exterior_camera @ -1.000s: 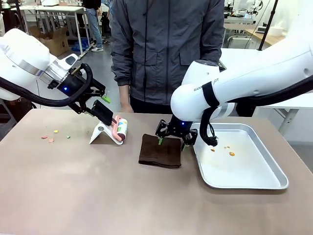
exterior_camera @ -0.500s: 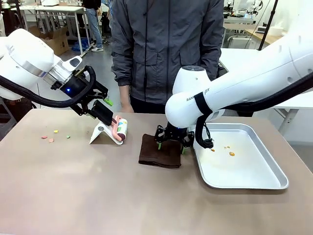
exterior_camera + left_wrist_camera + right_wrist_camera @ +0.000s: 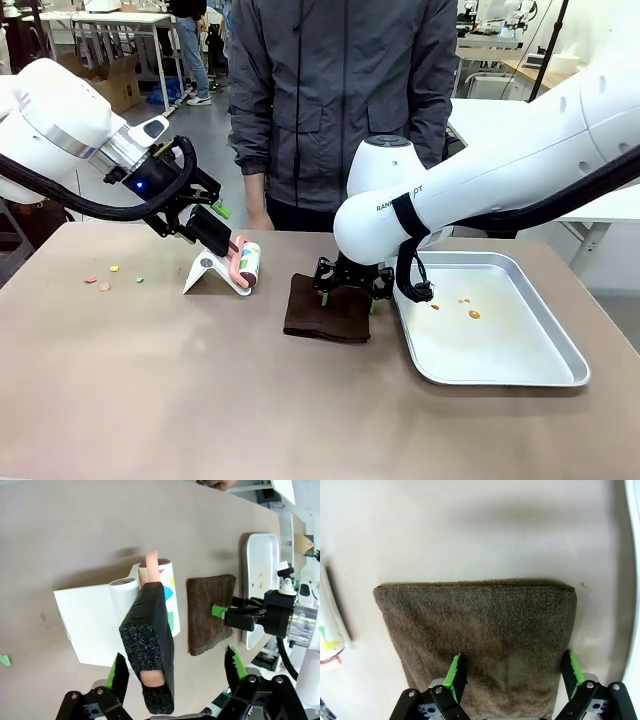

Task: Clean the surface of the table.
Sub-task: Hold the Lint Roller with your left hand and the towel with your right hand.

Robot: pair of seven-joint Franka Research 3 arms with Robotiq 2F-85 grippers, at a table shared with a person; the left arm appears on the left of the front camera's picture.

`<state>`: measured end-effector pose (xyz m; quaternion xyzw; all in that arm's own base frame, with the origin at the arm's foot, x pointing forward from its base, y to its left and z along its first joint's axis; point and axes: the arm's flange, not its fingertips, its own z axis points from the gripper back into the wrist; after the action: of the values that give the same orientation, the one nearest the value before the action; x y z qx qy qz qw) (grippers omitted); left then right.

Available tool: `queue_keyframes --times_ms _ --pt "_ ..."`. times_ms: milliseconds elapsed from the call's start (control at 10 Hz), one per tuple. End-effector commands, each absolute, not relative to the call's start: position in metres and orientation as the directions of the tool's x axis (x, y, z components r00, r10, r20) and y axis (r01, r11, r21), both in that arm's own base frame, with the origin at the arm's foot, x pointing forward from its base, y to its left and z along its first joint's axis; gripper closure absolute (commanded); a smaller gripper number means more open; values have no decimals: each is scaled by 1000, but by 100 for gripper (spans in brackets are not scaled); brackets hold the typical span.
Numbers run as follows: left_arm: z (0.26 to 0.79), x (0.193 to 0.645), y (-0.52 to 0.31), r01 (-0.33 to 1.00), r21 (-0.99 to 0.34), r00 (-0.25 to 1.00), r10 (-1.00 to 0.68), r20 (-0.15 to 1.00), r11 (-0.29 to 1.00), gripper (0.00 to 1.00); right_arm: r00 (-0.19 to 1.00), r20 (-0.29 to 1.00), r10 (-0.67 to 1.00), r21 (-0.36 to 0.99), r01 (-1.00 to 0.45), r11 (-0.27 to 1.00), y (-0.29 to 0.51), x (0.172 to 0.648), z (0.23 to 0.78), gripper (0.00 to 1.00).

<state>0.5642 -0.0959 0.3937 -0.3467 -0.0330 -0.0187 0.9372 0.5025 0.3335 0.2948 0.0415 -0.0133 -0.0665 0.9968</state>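
Observation:
The brownish table (image 3: 200,400) carries several small crumbs (image 3: 103,283) at its left. A lint roller (image 3: 247,264) with a black foam handle (image 3: 150,645) leans on a white stand (image 3: 205,270). My left gripper (image 3: 205,222) (image 3: 175,655) is open with its fingers on either side of that handle, one pad close to it and the other well apart. A folded dark brown cloth (image 3: 325,310) (image 3: 475,625) lies flat mid-table. My right gripper (image 3: 349,298) (image 3: 512,657) is open and low over the cloth's far edge, one finger over the cloth's middle and the other at its right edge.
A silver tray (image 3: 560,375) with a few orange crumbs (image 3: 473,314) sits right of the cloth, close to my right gripper. A person (image 3: 340,100) in a grey jacket stands at the far edge. Bare tabletop stretches across the front.
My right gripper settled lower over the cloth. My left gripper crept a little closer around the roller handle. Cloth and roller have not moved.

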Motion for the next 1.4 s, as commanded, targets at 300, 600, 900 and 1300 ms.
queue_keyframes --times_ms 300,600,900,1300 --pt "395 565 -91 57 -631 997 -8 79 774 100 989 29 -144 45 143 989 341 504 295 100" --pt "395 565 -91 58 -633 996 -7 83 772 100 989 19 -146 55 145 988 341 504 294 100" --pt "396 565 -90 57 -638 996 0 88 768 100 987 -3 -162 75 162 984 340 505 294 100" --pt "399 564 -90 68 -660 994 3 106 748 100 979 -50 -195 166 201 966 331 506 295 100"
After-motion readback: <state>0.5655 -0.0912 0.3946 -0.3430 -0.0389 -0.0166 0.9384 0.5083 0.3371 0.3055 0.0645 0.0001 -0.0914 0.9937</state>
